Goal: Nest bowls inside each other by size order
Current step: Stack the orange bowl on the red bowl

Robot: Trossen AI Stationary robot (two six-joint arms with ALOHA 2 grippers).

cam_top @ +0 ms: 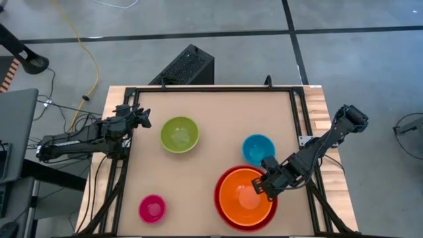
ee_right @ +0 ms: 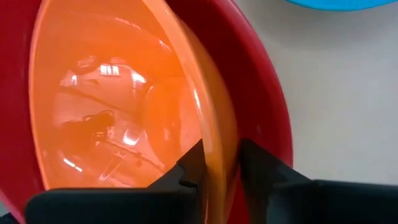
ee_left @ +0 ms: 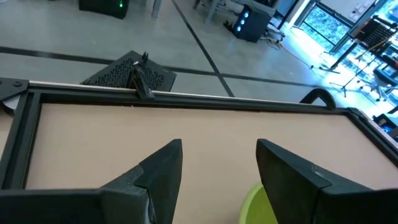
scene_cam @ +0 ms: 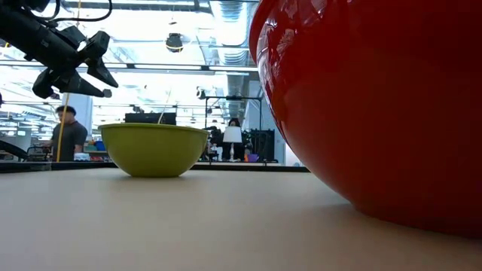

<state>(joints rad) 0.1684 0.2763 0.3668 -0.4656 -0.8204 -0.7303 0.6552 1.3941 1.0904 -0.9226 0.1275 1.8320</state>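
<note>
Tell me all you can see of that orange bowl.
The orange bowl is round, glossy, plastic-looking and empty. It sits inside the bigger red bowl at the table's near right. The right gripper is letting go of its rim, one finger inside, one outside. The wrist view shows it tilted, not yet settled flat.

Two slim dark arms, jointed segments, black cabling at the bases, blunt matte black wedge-shaped fingers (ee_left: 158,177)

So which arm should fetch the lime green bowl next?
Left. Its open gripper hovers right beside the lime green bowl, while the right gripper is letting go of the orange bowl's rim.
</note>
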